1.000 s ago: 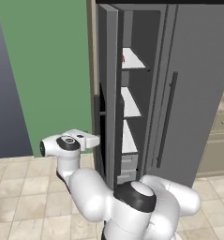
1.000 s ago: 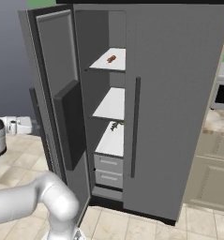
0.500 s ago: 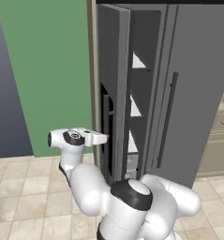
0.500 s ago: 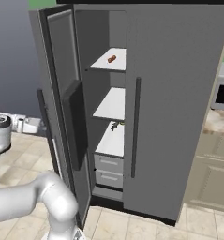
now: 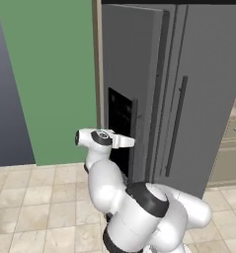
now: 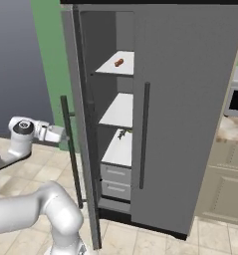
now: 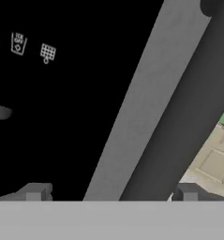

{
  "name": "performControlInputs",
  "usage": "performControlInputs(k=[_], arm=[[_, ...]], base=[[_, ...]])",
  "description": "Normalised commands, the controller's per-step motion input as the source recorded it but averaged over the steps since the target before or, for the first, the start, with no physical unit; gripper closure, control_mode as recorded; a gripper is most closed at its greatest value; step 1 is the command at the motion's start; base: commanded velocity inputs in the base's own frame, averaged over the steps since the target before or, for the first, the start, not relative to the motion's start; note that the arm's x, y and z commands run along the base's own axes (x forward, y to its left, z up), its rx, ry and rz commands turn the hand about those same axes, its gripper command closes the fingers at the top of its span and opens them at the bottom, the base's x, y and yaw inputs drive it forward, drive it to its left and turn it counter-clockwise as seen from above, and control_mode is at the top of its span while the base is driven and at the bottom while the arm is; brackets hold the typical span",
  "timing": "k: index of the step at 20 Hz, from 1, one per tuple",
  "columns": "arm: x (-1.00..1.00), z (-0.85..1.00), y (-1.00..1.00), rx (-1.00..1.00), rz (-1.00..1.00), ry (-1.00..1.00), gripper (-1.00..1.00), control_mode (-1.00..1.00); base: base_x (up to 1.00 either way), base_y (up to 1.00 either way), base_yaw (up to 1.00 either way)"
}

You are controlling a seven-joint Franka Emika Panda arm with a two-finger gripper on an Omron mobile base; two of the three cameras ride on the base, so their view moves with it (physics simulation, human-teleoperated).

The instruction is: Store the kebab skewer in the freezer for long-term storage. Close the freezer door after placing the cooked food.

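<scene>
Kitchen freezer door point(image 6: 83, 139) swinging partway shut since a moment ago, I'm pushing with open hand point(image 7: 111, 197), kebab skewer point(image 6: 119, 62) shelved.

freezer door point(image 5: 132, 84) hiding the shelves, kebab skewer point(image 6: 119, 62) — a speck

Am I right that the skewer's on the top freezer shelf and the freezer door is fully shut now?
Not quite. The skewer is on the top shelf, but the freezer door is partly open, not shut; the right base view shows the gap. The open gripper is at its outer face.
</scene>
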Motion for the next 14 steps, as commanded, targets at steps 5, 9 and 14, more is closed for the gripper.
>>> performControlInputs(k=[5,9,14], arm=[[0.41,0.00,-1.00,0.13,0.10,0.00,-1.00,-1.00],[0.51,0.01,-1.00,0.18,0.18,0.00,-1.00,-1.00],[0.69,0.12,-1.00,0.38,0.28,0.01,-1.00,-1.00]], base=[[0.00,0.00,0.00],[0.00,0.00,0.00],[0.00,0.00,0.00]])
